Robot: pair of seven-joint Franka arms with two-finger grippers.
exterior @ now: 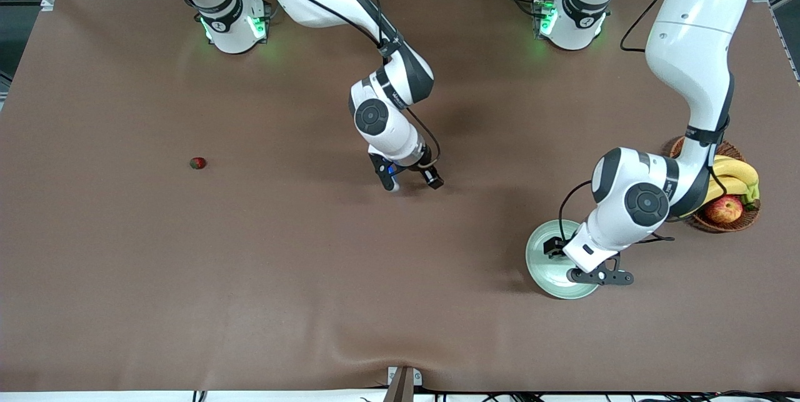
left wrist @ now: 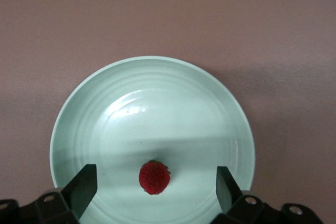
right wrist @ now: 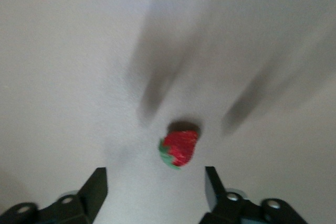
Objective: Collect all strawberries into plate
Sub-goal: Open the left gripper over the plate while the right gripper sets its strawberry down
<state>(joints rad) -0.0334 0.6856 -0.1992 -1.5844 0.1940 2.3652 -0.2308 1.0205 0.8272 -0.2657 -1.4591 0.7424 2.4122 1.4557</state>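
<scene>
The mint-green plate (exterior: 541, 253) lies near the left arm's end of the table. My left gripper (exterior: 574, 262) hangs open just above it. In the left wrist view one strawberry (left wrist: 154, 177) lies in the plate (left wrist: 157, 103), free between the open fingers of the left gripper (left wrist: 155, 190). My right gripper (exterior: 410, 182) is open and low over the middle of the table. Its wrist view shows a second strawberry (right wrist: 179, 148) on the cloth just ahead of the right gripper (right wrist: 155, 187), untouched. A third strawberry (exterior: 198, 163) lies alone toward the right arm's end.
A brown wicker basket (exterior: 706, 224) with bananas (exterior: 737, 172) and an apple (exterior: 724, 209) stands beside the plate at the left arm's end, partly under the left arm. The brown cloth (exterior: 281, 277) covers the table.
</scene>
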